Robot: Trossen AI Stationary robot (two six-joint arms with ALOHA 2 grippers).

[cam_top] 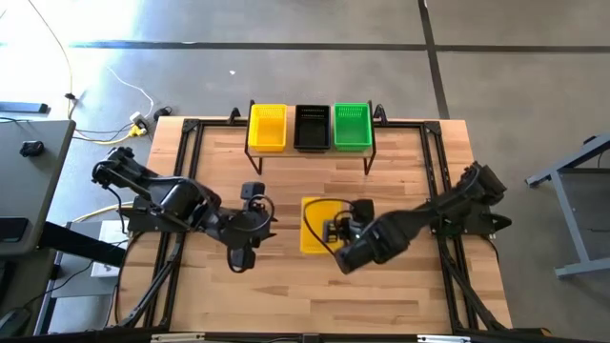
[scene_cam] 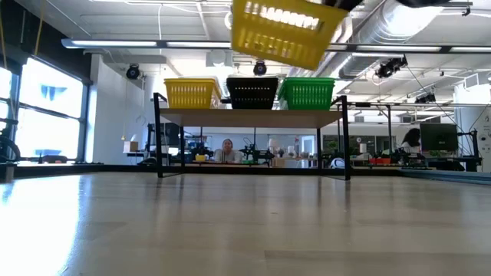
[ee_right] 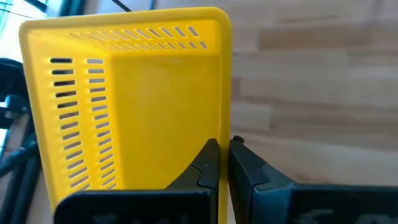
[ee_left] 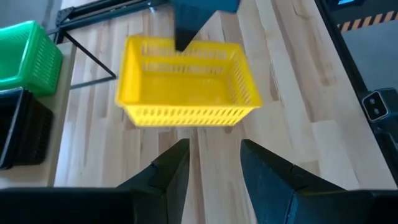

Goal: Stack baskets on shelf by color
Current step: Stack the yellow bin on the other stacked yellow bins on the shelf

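Carrying a yellow perforated plastic basket (cam_top: 318, 226) aloft over the table's middle, the right gripper (ee_right: 222, 163) is clamped on its wall; the next move, I judge, calls for handing it over to the left gripper above the table. Visible count: two yellow, one black mesh basket (cam_top: 312, 127), one green mesh basket (cam_top: 353, 126). The left gripper (ee_left: 213, 169) waits at 9 o'clock, fingers parted, empty
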